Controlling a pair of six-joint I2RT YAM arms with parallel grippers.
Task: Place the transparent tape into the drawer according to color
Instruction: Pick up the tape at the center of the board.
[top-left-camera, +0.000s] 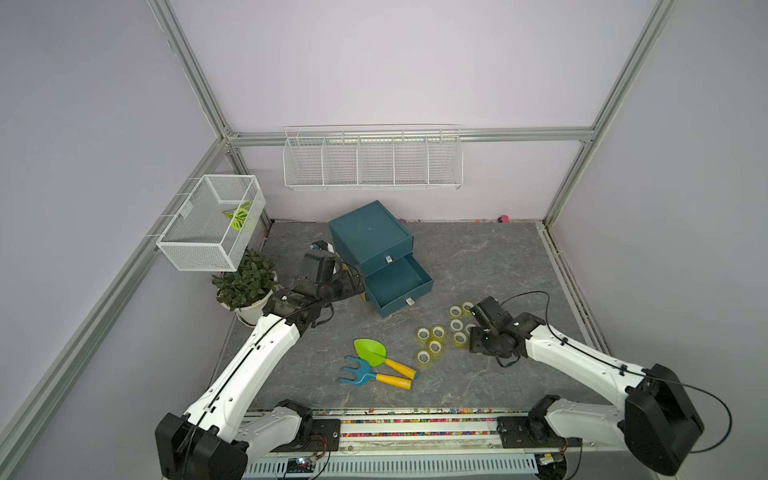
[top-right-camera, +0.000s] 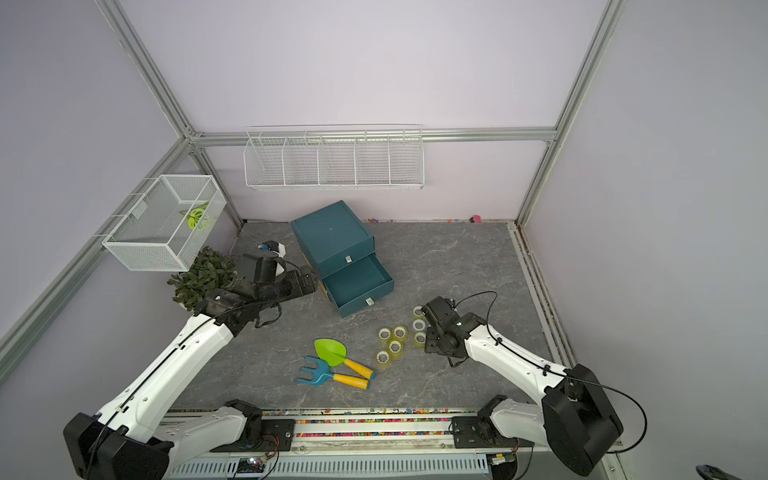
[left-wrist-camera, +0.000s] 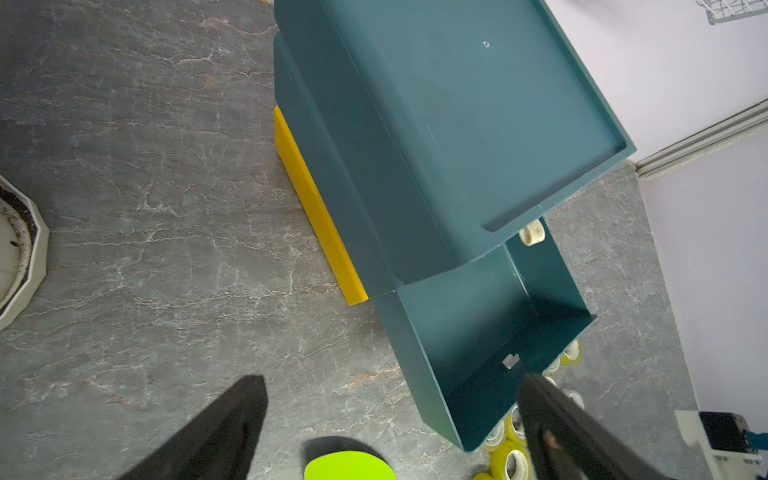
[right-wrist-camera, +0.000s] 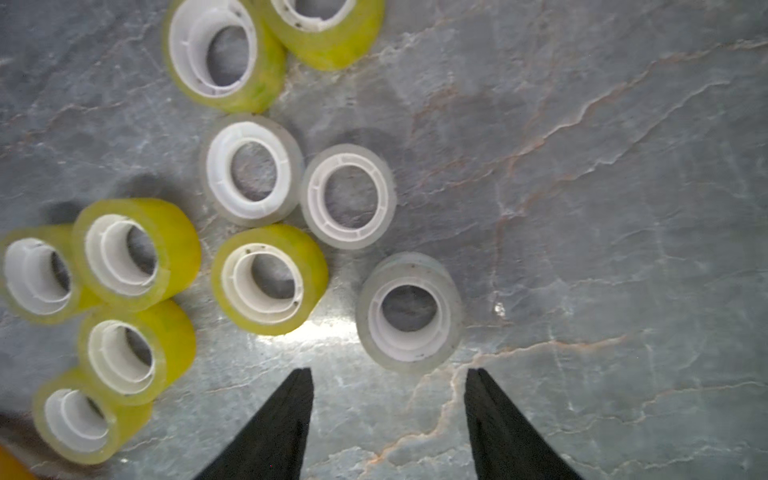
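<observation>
In both top views we are seeing the small see-through tape rolls lying on the grey marbled table near the teal two-drawer cabinet, whose lower drawer is standing open. The right arm is hiding some, so we are counting at least eight.

In the left wrist view the left gripper is holding its fingers wide apart, and the drawer wall is covering most rolls.

In the right wrist view we are counting seven yellow-green and three clear-whitish rolls, some cut off by the frame. The right gripper is hanging spread and empty just beside the nearest clear roll.
</observation>
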